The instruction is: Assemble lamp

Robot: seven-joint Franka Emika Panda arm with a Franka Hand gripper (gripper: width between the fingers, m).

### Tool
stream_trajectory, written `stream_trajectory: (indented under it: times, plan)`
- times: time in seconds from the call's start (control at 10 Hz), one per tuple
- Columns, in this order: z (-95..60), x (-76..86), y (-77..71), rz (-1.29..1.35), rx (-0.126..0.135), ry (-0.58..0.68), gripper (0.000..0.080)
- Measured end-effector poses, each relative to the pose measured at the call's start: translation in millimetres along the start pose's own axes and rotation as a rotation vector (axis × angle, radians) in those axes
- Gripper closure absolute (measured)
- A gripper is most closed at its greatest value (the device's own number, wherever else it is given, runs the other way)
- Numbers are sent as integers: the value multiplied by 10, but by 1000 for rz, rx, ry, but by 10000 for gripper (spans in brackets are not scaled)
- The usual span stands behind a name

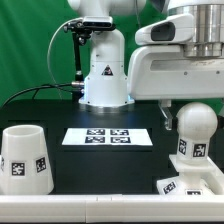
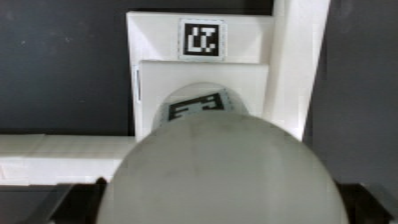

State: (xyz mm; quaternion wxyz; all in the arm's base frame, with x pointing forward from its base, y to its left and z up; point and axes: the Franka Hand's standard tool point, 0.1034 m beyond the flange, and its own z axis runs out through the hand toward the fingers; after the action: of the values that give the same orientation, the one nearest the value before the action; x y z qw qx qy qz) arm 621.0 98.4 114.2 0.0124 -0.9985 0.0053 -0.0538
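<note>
Bulb (image 1: 195, 122) stands upright on the socket of the lamp base (image 1: 188, 183) at the exterior view's right, and the wrist view looks straight down on its round head. The jaws straddle that head, and they pinch it. The shade (image 1: 25, 155) sits on the bench (image 1: 60, 118) at the exterior view's left, with the marker board (image 1: 105, 137) between. My worry is a half-seated bulb: any pull or sideways drift from me could tip it out, or drag the light base along with it.
</note>
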Motion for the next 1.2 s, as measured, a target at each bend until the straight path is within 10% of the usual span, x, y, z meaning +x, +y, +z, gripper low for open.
stream_trajectory:
  times: [1.2]
  plan:
    - [12,-9,25,1253,21,-1,223]
